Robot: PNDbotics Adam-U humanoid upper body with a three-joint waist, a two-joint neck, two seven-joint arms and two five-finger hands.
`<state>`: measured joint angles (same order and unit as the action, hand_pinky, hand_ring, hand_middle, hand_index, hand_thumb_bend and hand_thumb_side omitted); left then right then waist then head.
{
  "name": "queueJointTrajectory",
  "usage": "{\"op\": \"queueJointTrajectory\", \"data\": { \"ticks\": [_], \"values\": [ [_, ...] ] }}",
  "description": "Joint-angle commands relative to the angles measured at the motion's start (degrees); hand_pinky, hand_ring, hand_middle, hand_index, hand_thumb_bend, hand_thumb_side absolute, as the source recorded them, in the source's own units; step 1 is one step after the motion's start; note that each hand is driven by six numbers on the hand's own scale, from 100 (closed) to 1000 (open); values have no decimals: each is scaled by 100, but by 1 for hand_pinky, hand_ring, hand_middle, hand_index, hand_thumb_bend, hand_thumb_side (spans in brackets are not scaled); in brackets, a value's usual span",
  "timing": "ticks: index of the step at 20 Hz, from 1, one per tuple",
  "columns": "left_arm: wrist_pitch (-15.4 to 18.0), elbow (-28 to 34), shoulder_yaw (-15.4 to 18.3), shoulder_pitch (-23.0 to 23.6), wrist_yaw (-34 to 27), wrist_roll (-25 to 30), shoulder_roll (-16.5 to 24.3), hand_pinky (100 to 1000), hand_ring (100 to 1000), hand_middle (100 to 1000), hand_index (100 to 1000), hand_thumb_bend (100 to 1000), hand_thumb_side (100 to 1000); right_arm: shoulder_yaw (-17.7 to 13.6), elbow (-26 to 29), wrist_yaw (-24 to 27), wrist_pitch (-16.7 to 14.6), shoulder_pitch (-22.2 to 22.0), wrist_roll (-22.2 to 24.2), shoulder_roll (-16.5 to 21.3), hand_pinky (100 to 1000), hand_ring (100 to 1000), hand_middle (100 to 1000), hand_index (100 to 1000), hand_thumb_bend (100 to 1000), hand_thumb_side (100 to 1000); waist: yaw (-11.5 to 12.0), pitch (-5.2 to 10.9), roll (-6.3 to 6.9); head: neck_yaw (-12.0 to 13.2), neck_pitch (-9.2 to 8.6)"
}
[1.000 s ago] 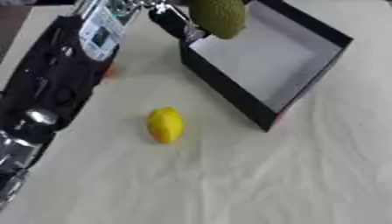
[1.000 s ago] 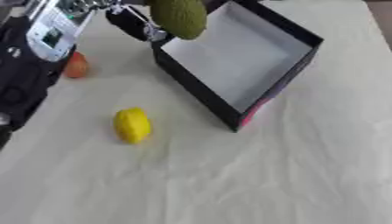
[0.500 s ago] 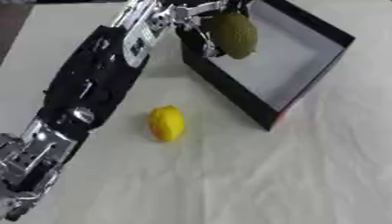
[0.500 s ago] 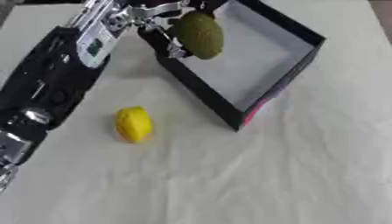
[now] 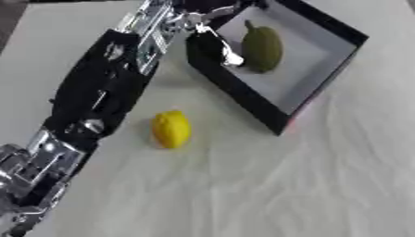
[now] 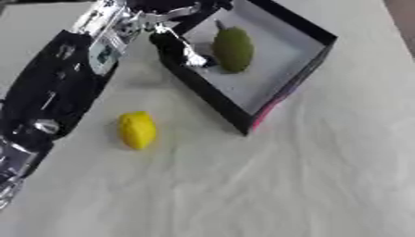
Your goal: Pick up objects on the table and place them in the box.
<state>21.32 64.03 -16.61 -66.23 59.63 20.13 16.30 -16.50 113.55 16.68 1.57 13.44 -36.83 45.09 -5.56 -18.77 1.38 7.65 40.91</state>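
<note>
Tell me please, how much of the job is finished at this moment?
Done: the green pear-shaped fruit lies inside the black box. In hand: nothing that I can see; the left hand sits at the box's near wall beside that fruit, with fingers spread. Left: the lemon lies on the white tablecloth, outside the box. The right hand shows in neither view.

The left arm spans the table's left side, its hand over the box rim; open cloth surrounds the lemon.
</note>
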Motion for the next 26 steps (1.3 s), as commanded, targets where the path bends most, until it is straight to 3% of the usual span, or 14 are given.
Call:
{"op": "queueJointTrajectory", "data": {
  "ticks": [1,5,6,8,12,19,23,26],
  "values": [
    [-101,146,132,-150,1,-273,39,840,852,861,946,520,621,-34,104,-20,22,-1,31,132,872,816,700,792,100,234,-2,277,-47,-20,24],
    [-327,301,195,-138,-250,-606,126,828,836,841,930,412,500,-66,104,-21,-1,-17,18,171,872,817,701,792,100,225,27,305,-41,-62,62],
    [-353,353,199,-132,-328,-687,172,820,827,830,916,360,403,-82,104,-19,-18,-24,9,188,872,817,702,792,100,215,46,317,-32,-84,80],
    [-386,553,276,-104,-489,-850,359,816,824,826,904,330,353,-146,104,-23,-75,-63,-35,253,872,817,702,793,100,204,117,357,4,-180,133],
    [-593,902,518,73,-813,-999,861,829,828,832,908,232,422,-313,104,-65,-184,-298,-195,375,872,818,703,793,100,205,314,457,91,-472,266],
    [-755,1133,742,369,-1360,-598,1750,839,841,840,914,244,451,-412,104,-256,-155,-759,-364,421,872,818,702,793,100,218,673,520,159,-964,320],
    [-760,969,656,777,-1684,-287,2277,843,852,850,925,298,467,-434,104,-342,-104,-905,-430,409,872,817,702,793,100,225,799,518,165,-1097,312],
    [-747,760,618,1107,-1932,-39,2680,847,860,854,919,395,468,-404,104,-350,-85,-888,-423,399,872,817,702,793,100,226,769,503,146,-1088,257]
  ]
}}
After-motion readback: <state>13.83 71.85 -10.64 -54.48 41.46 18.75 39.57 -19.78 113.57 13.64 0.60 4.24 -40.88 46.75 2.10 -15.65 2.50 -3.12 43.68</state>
